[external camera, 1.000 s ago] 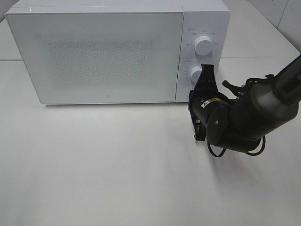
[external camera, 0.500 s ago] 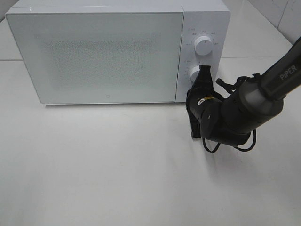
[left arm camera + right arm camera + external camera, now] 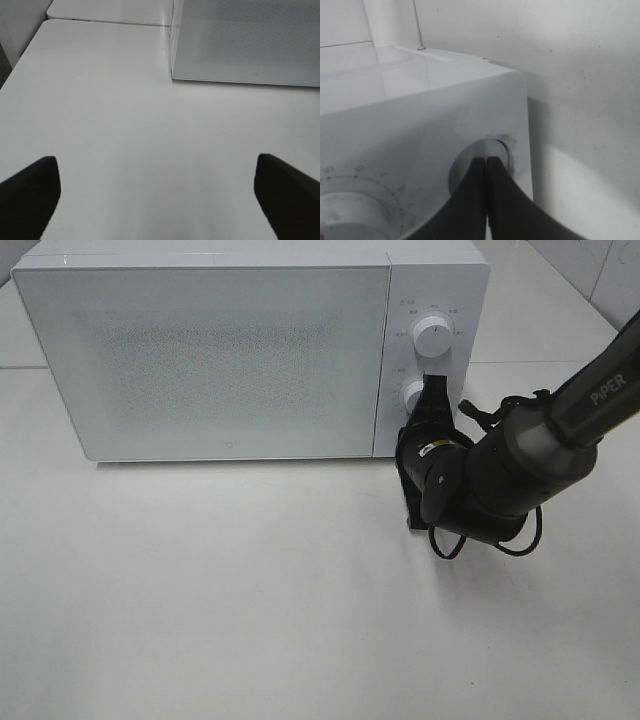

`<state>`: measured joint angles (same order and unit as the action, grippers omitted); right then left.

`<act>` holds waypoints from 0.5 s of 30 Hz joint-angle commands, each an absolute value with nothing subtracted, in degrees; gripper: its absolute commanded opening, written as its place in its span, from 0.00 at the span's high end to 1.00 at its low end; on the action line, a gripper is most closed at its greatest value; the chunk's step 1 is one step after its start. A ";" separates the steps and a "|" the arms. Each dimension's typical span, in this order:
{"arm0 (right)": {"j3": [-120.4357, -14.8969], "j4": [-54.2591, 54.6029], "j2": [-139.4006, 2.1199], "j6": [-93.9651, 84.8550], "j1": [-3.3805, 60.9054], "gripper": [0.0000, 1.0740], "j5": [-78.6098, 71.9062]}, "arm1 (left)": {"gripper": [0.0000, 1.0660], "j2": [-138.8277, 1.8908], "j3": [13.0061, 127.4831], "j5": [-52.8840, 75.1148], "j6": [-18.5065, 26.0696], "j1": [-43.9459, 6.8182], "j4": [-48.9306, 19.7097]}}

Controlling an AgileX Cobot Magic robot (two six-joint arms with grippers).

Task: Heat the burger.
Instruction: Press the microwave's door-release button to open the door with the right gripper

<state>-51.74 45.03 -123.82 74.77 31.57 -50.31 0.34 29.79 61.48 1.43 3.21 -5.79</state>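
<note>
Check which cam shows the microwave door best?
Exterior high: the whole microwave door, shut, is in frame. Left wrist catches only its lower corner. Right wrist shows none of it, just the dial panel.

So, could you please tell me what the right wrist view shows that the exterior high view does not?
Only the right wrist: the right claw, shut, tips touching the lower knob. Only the exterior high: the closed microwave door and the right arm. Both: the control panel and that claw; neither shows the burger.
</note>
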 commanded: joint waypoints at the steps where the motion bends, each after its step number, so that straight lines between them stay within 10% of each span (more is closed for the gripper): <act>1: -54.26 44.46 -123.59 73.45 30.77 1.00 -56.78 | 0.08 1.32 29.74 61.48 1.38 3.38 -5.79; 15: -61.36 46.58 -126.74 70.19 30.08 1.00 -65.15 | 0.08 1.32 29.74 61.48 1.38 3.38 -5.79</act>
